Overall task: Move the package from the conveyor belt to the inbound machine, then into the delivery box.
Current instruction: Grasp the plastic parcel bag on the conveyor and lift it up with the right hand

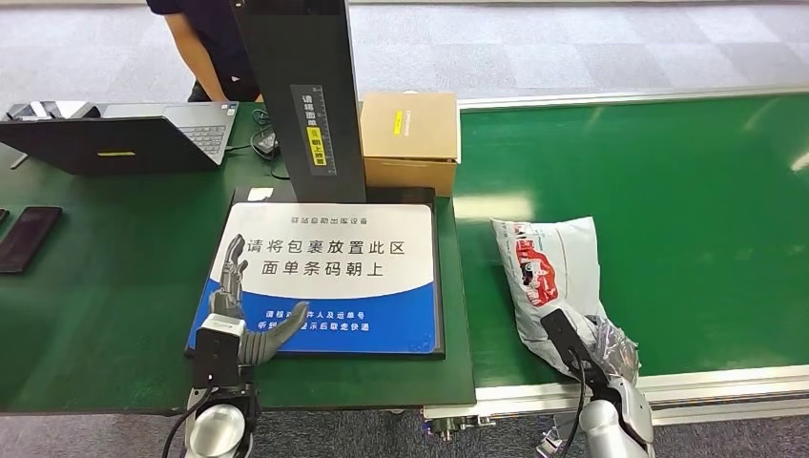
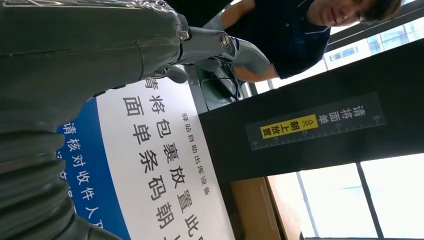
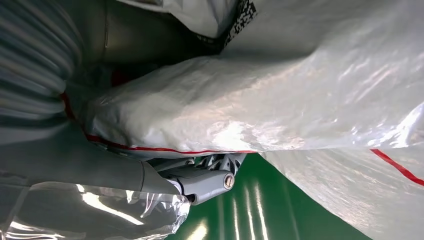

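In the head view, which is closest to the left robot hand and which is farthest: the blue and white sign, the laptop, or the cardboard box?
From the left robot hand:
1. Blue and white sign, right under it.
2. Laptop, at the table's far left.
3. Cardboard box, far side, to the right beside the belt.

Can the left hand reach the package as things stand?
Probably not: the left hand hovers open over the inbound machine's pad, while the package lies across on the conveyor belt, at the right hand.
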Controlling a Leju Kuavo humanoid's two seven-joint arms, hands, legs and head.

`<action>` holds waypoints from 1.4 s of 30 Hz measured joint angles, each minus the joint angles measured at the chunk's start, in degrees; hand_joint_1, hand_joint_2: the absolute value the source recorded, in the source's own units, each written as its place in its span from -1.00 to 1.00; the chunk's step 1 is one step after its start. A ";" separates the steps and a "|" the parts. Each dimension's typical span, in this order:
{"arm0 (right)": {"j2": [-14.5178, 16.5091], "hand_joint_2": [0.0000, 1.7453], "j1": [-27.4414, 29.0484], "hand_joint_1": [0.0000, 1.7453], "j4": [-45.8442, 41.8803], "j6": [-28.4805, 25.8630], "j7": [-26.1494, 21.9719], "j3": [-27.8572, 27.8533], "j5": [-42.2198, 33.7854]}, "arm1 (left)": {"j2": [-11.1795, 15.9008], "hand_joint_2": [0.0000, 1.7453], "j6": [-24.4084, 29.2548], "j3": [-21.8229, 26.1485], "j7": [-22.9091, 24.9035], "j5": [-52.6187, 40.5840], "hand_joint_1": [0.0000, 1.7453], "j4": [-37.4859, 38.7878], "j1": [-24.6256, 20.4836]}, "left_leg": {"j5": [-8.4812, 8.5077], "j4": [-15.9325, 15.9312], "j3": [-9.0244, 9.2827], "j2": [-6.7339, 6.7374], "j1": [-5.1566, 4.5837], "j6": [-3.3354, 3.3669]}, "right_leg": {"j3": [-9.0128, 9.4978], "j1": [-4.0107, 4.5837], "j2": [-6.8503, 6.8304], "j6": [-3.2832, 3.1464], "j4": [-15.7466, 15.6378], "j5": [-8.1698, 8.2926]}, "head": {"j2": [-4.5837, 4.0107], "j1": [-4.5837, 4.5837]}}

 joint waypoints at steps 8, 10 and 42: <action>0.75 1.00 -0.22 0.94 -0.66 -0.54 -1.85 2.26 -1.17 | 0.00 1.00 0.17 0.65 -0.26 -0.31 -1.00 0.00 0.38 | -0.04 -0.01 -0.05 -0.01 0.00 -0.03 | -0.07 0.05 0.00 -0.03 0.00 -0.07 | 0.00 0.00; 0.97 1.00 -0.03 0.89 -1.30 -1.05 -2.21 2.86 -1.44 | 0.00 1.00 0.16 0.75 -0.39 -0.37 -1.00 0.01 0.41 | -0.04 -0.01 -0.07 -0.01 0.00 -0.03 | -0.09 0.05 0.00 -0.02 0.00 -0.07 | 0.00 0.01; 5.15 1.00 11.76 0.88 -46.22 -9.59 -11.79 17.89 -6.22 | -0.44 1.00 -1.35 2.28 -1.35 -0.91 -1.00 1.07 -1.17 | -0.04 0.00 -0.46 -0.01 0.00 -0.02 | -0.48 -0.02 0.00 -0.01 0.03 -0.08 | 0.00 0.01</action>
